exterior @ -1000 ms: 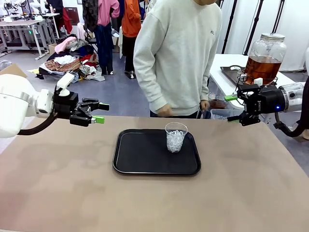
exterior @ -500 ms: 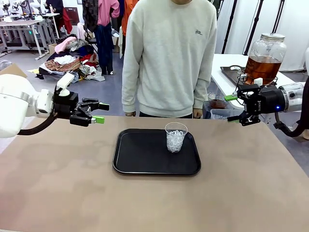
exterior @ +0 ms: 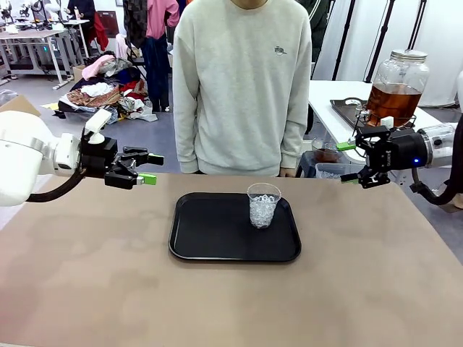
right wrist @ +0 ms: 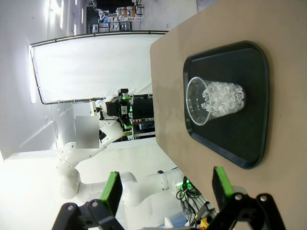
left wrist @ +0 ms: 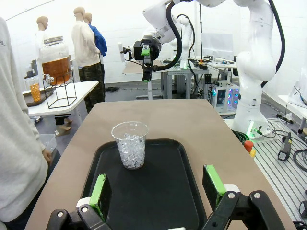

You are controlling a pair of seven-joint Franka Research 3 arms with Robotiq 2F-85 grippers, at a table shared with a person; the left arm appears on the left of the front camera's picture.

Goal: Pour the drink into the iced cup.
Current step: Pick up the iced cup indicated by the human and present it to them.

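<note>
The iced cup (exterior: 263,205), clear plastic and full of ice cubes, stands upright at the far right of a black tray (exterior: 217,242). Amber-brown drink fills the lower part of a big glass dispenser jar (exterior: 394,97) on a side table at the back right. My left gripper (exterior: 152,168) hovers open over the table's left side, well apart from the tray. My right gripper (exterior: 346,162) hangs open at the far right. In the left wrist view the iced cup (left wrist: 130,146) sits ahead of the open left gripper (left wrist: 156,187). The right wrist view shows the iced cup (right wrist: 213,100) sideways beyond the open right gripper (right wrist: 167,187).
A person in a pale sweatshirt (exterior: 242,87) stands at the far edge, right behind the tray. On the side table a small cup of amber liquid (left wrist: 34,90) stands beside the dispenser jar (left wrist: 56,62). Bare brown tabletop (exterior: 217,303) surrounds the tray.
The person has straightened up and shifted left, now standing squarely behind the tray. Both arms and the iced cup have stayed still.
</note>
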